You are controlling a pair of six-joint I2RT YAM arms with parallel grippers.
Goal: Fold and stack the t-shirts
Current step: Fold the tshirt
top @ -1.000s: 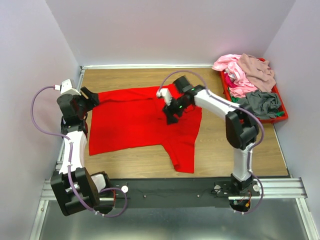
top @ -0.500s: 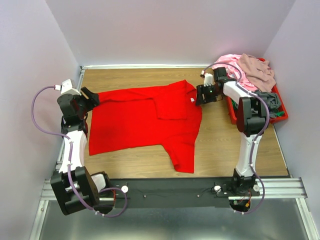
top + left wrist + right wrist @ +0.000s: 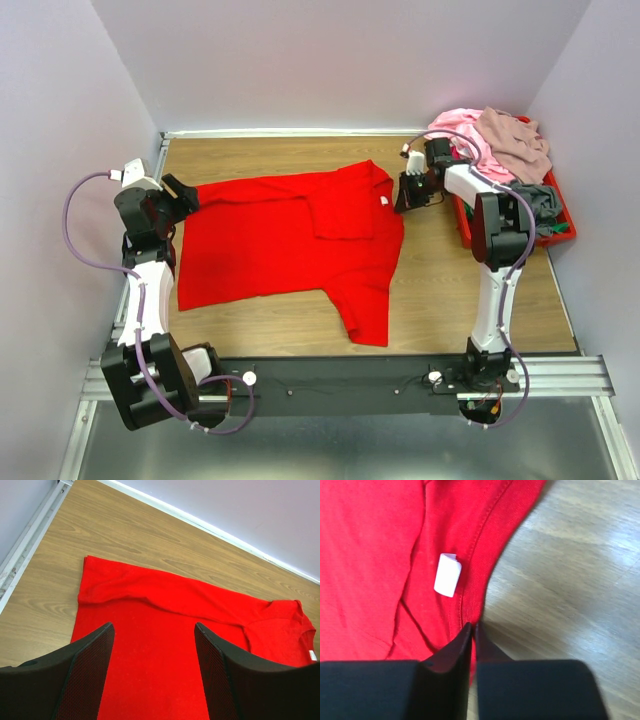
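Obs: red t-shirt [image 3: 270, 240] flat mid-table, 1 flap folded in near the collar; folding barely begun. Right gripper [image 3: 474, 627] pinched thin on its collar edge, right side. Left gripper [image 3: 154, 626] wide apart above the left hem, holding nothing. Other t-shirts [image 3: 495, 150] heaped in tray [image 3: 563, 236], far right; 0 stacked.

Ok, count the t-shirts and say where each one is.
4: the red t-shirt lies spread on the table; the pink, mauve-beige and grey ones are heaped in the red tray. Others may be buried.
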